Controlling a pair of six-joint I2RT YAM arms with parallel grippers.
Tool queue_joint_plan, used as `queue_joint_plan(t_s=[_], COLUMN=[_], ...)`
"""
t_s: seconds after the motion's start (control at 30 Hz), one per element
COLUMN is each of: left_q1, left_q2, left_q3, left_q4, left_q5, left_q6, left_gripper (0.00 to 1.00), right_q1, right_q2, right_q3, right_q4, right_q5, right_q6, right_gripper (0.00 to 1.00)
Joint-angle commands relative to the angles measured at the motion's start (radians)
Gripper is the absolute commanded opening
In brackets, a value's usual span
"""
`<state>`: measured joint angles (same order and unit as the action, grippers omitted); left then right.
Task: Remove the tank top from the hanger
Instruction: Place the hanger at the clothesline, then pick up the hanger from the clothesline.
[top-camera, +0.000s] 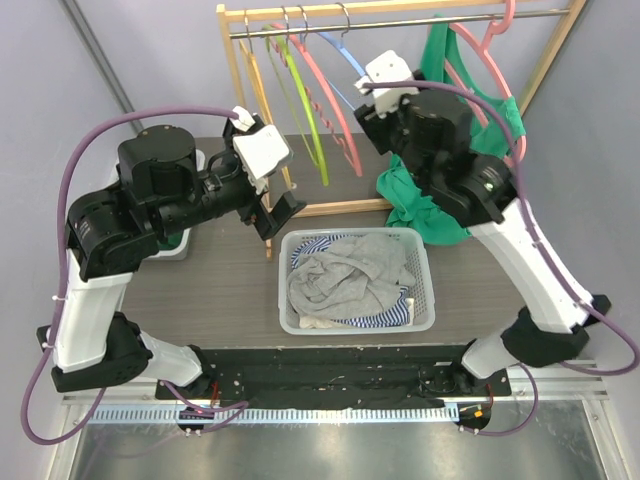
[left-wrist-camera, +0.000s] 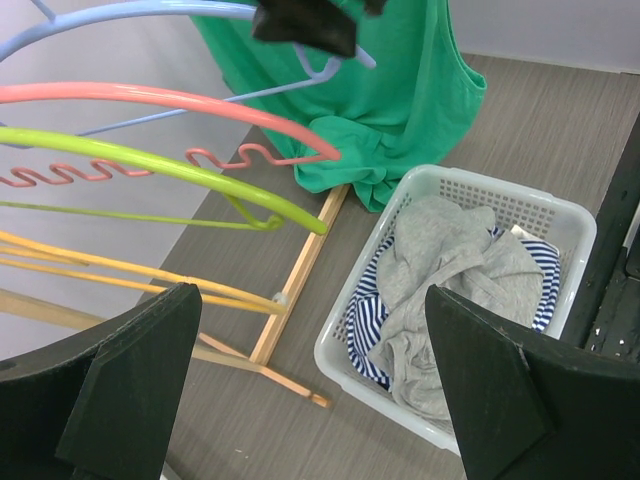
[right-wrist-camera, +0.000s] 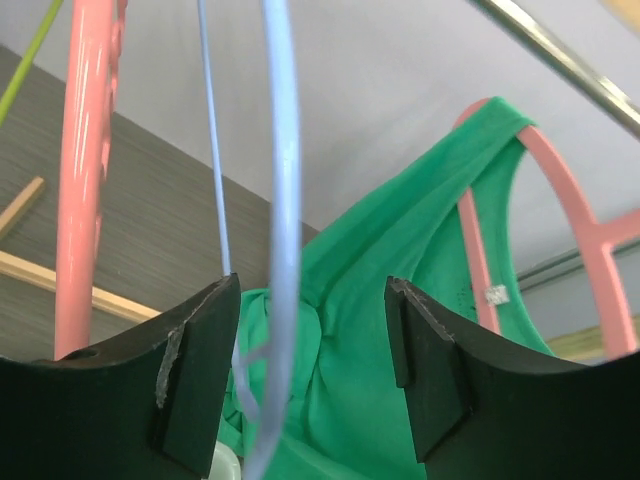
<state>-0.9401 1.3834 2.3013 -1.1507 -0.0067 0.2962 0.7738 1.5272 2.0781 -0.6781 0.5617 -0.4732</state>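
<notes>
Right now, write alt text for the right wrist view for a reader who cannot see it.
A green fabric tank top hangs draped on a pink plastic hanger under a metal rail. In front, a thin light blue hanger runs down between the open black fingers of the right hand, with a second pink hanger at far left.

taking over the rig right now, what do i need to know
Left gripper: open, empty, in the air.
Right gripper: jaws open astride the blue hanger, gripping nothing.
Tank top: still on the pink hanger, lower part bunched beside the basket.
Done: nothing yet.
Left: grip the top, slide it off the hanger.
</notes>
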Motion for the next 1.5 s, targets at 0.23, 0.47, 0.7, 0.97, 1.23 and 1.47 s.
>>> queue_joint_plan(t_s=[0.23, 0.47, 0.7, 0.97, 1.23, 1.47], left_q1=[0.006, 0.006, 0.004, 0.004, 0.006, 0.006], left_q2=[0.011, 0.002, -0.004, -0.021, -0.030, -0.026], left_q3=[0.033, 0.030, 0.003, -0.042, -0.057, -0.059], left_q4=[0.057, 0.055, 0.063, 0.068, 0.069, 0.066], left_q5=[0.004, 0.004, 0.001, -0.013, -0.022, -0.016], left_q6=[0.012, 0.012, 0.026, 0.038, 0.046, 0.041], left_gripper=[1.00, 1.00, 1.00, 1.00, 1.00, 1.00], right_q1=[-0.193, -0.426, -0.654, -0.835, -0.835, -0.834], right_q2=[-0.291, -0.237, -0.147, -0.055, -0.082, -0.197], right_q3=[-0.099, -0.078, 0.048, 0.151, 0.047, -0.111], right_q4=[0.245, 0.209, 0.149, 0.078, 0.035, 0.066], right_q5=[0.178, 0.042, -0.260, -0.516, -0.625, -0.528], right_q6=[0.045, 0.117, 0.255, 0.512, 0.531, 0.483], right_gripper=[0.70, 0.77, 0.84, 0.88, 0.85, 0.79])
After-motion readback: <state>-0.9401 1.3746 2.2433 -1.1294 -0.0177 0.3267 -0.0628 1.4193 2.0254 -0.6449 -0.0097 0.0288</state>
